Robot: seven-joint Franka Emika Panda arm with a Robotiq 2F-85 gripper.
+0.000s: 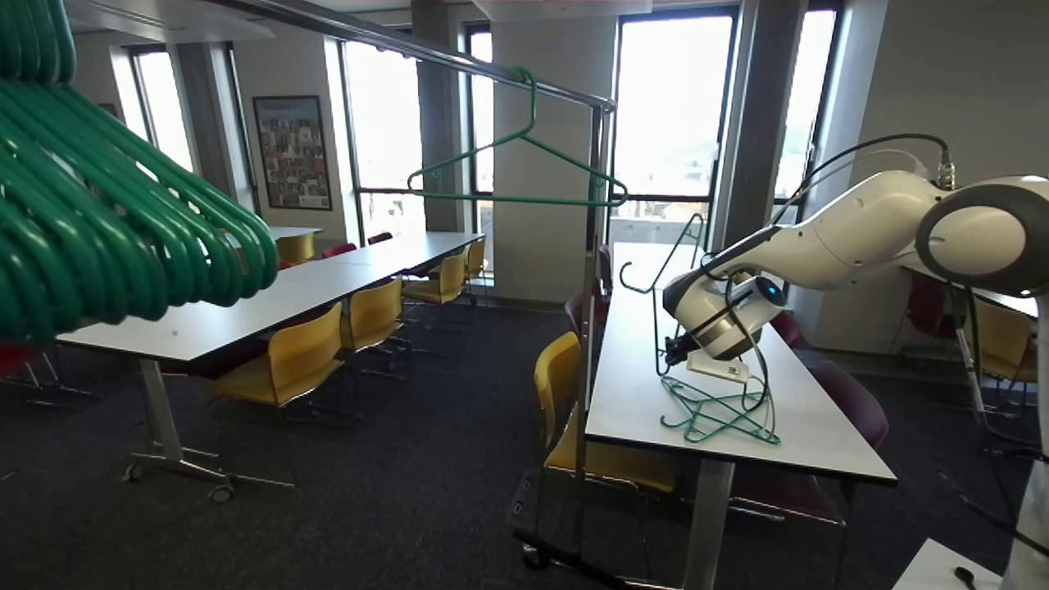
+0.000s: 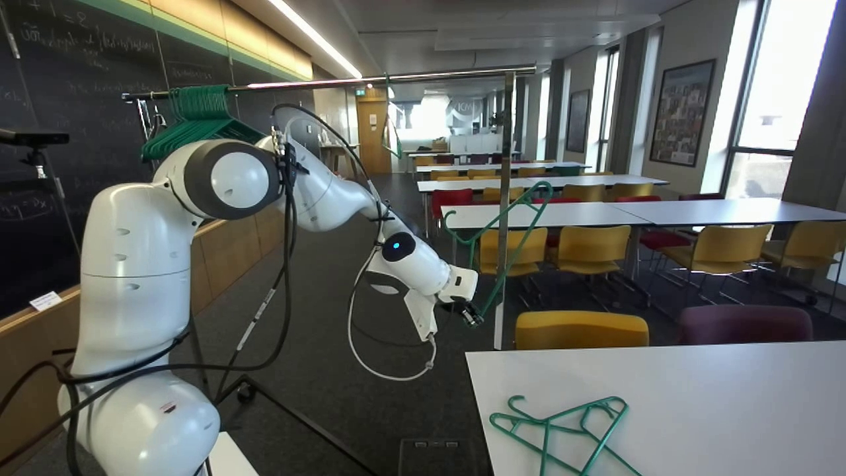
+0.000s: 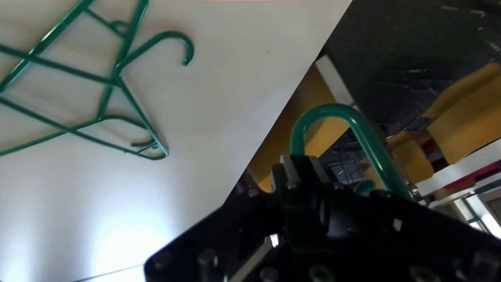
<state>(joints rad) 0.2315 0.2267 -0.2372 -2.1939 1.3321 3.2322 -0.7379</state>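
The Robotiq gripper point(image 3: 300, 167), fingers pinched together, holds a green plastic clothes hanger point(image 3: 375, 152) near one corner, tilted, above the level of the white-topped table point(image 2: 694, 410) and near its edge. Beside the table stands a metal garment rail point(image 2: 456, 75). A yellow chair point(image 2: 581, 330) is tucked at the table; bunched green hangers point(image 2: 195, 125) hang well apart from it; loose green hangers point(image 3: 116, 78) lie overlapping on it.

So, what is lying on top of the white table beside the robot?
Overlapping green hangers lie on the table. Where they cross, the lower one is covered. In the wrist view, the gripper hides part of the table.
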